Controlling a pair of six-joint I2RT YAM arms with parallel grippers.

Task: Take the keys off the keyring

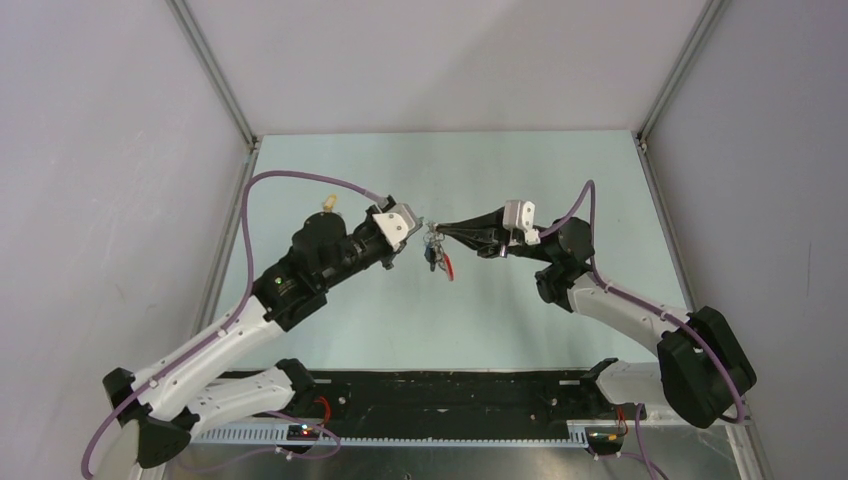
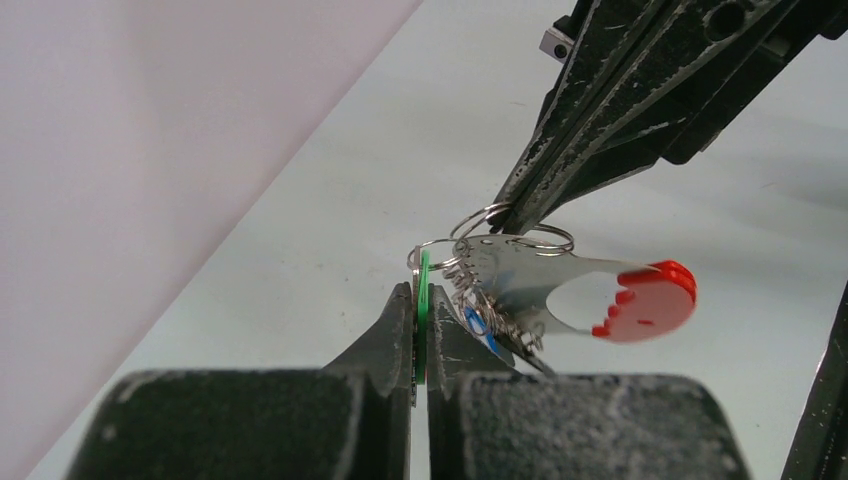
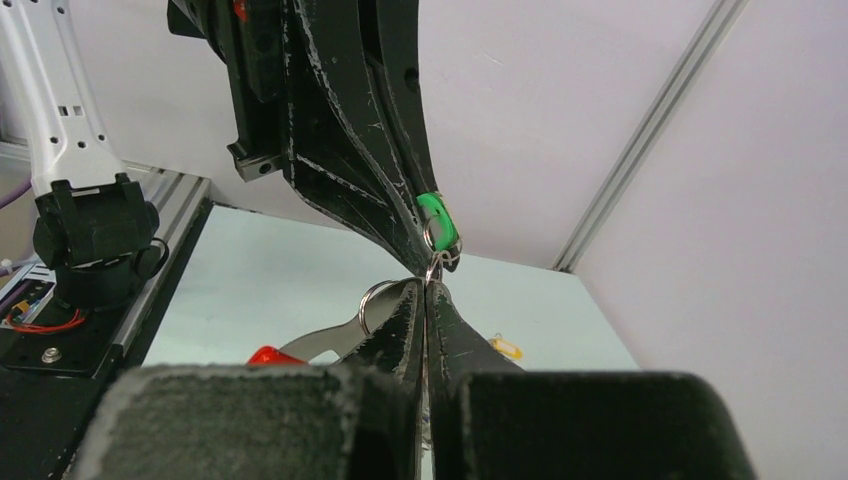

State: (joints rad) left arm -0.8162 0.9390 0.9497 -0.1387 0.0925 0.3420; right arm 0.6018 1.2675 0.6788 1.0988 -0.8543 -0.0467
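Observation:
The keyring [image 2: 560, 285], a silver metal piece with a red curved band [image 2: 650, 300] and thin wire rings, hangs above the table between both grippers. My left gripper [image 2: 421, 292] is shut on the green tag [image 2: 424, 285] of one of the keys. A blue-tagged key [image 2: 478, 326] hangs in the bunch beside it. My right gripper [image 3: 427, 287] is shut on a thin silver ring of the keyring [image 3: 375, 300], tip to tip with the left fingers [image 3: 380, 180]. In the top view the bunch [image 1: 437, 255] dangles below the two meeting grippers.
A yellowish tagged key [image 3: 503, 347] lies alone on the pale green table [image 1: 520, 310], and shows by the left arm [image 1: 327, 204] in the top view. White walls and aluminium frame posts [image 1: 215, 75] enclose the table. A black rail [image 1: 440, 390] runs along the near edge.

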